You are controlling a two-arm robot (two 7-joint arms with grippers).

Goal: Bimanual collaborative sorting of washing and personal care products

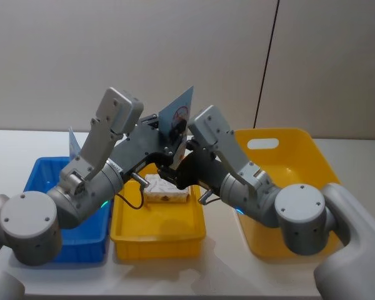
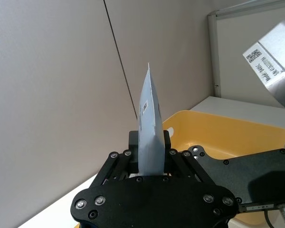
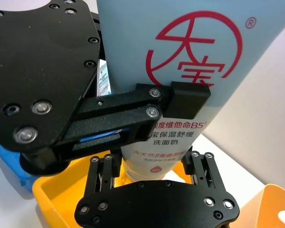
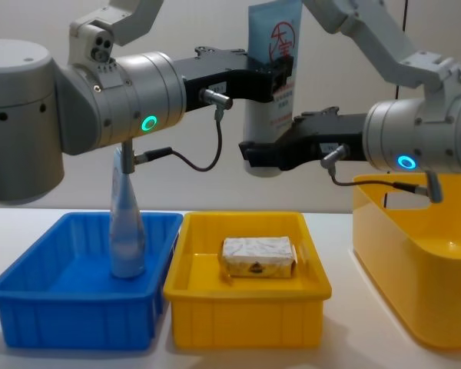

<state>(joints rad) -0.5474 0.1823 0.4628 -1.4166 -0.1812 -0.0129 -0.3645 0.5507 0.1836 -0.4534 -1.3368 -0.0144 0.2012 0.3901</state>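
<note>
The light-blue-and-white squeeze tube (image 1: 178, 112) (image 4: 275, 38) with a red mark stands upright in the air above the yellow tray (image 4: 246, 323), cap end down. My left gripper (image 4: 280, 81) (image 2: 149, 142) is shut on its middle. The right gripper (image 4: 253, 157) (image 3: 152, 166) sits lower, open, its fingers flanking the tube's (image 3: 194, 47) cap end with small gaps. A cream-white wrapped block (image 4: 258, 256) (image 1: 165, 189) lies in the yellow tray. A slim clear pale-blue tube (image 4: 127, 223) (image 1: 73, 144) stands in the blue tray (image 4: 69, 323).
The big yellow tub (image 4: 415, 292) (image 1: 300, 150) with a handle slot stands at the right of the white table. The blue tray (image 1: 37, 175) and yellow tray (image 1: 156, 240) sit side by side near the front edge. A grey wall is behind.
</note>
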